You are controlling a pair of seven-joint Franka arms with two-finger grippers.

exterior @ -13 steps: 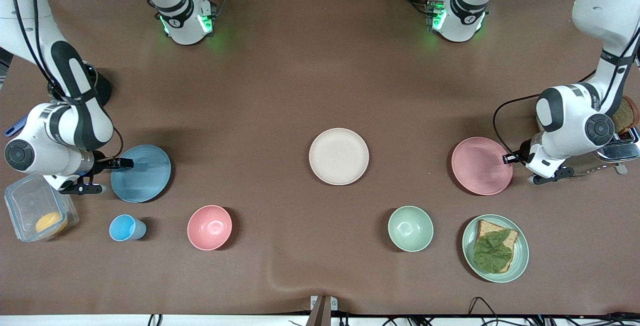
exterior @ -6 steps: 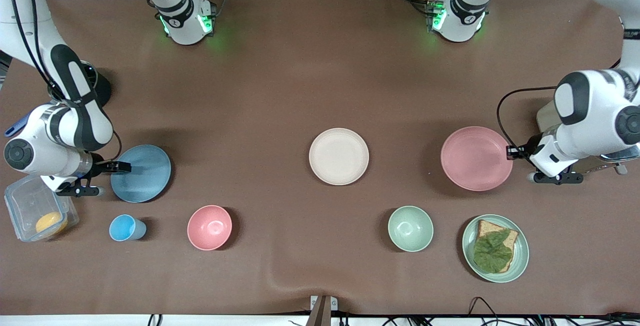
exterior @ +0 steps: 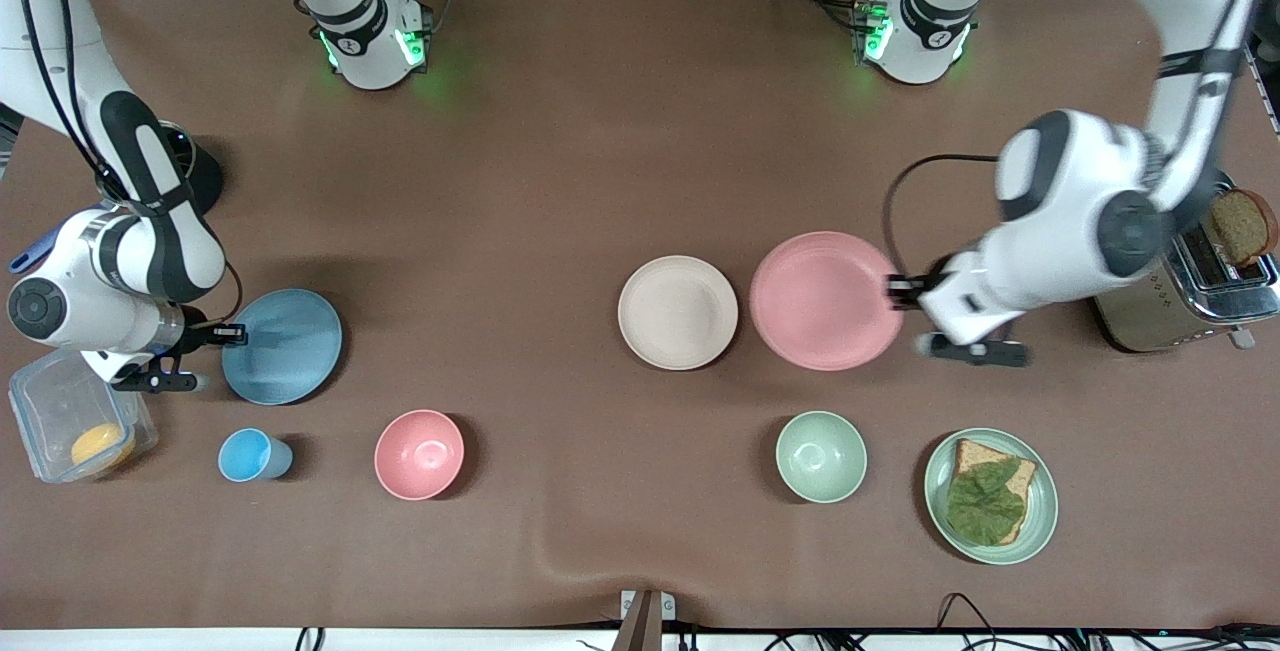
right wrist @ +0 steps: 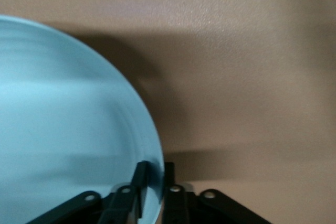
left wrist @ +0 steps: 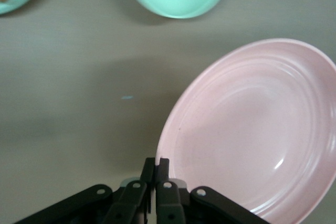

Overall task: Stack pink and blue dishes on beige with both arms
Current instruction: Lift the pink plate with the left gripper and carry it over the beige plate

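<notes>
The pale pink plate [exterior: 825, 301] hangs well above the table beside the beige plate [exterior: 677, 312], toward the left arm's end. My left gripper [exterior: 893, 291] is shut on its rim; in the left wrist view the fingertips [left wrist: 156, 169] pinch the pink plate [left wrist: 252, 135] at its edge. The light blue plate [exterior: 283, 346] lies flat at the right arm's end. My right gripper [exterior: 232, 333] stands at its rim, one jaw over the blue plate [right wrist: 63, 129] and one outside it, a narrow gap left between them.
A blue cup [exterior: 254, 455], a deep pink bowl [exterior: 419, 454], a green bowl [exterior: 821, 456] and a green plate with bread and lettuce [exterior: 990, 496] lie nearer the camera. A toaster [exterior: 1190, 301] and a clear box [exterior: 75, 426] stand at the table's ends.
The left arm lifted the pink plate and carried it toward the beige plate. The right gripper drew back slightly along the blue plate's rim; the blue plate stayed put.
</notes>
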